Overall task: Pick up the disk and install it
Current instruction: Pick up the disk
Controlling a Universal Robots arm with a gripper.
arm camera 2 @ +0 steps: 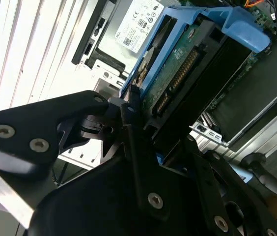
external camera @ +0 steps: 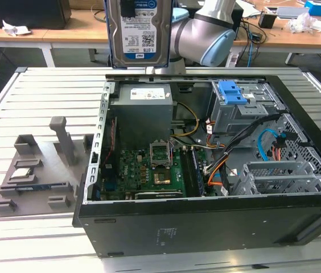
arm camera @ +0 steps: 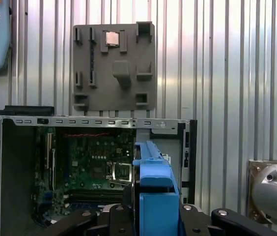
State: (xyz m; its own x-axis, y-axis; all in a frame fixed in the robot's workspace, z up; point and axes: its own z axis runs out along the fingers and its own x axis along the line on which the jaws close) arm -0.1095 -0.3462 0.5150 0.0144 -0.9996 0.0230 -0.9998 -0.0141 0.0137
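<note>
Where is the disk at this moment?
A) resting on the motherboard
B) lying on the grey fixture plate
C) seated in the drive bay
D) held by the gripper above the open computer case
D: the disk hangs upright over the computer case, clamped by its blue caddy in the gripper.

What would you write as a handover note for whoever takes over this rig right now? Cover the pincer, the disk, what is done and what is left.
Pincer: shut on the disk, clamping its blue caddy.
Disk: held upright in the air, near the open case, touching nothing else.
Done: the disk is picked up.
Left: the disk is not yet in the case.
</note>
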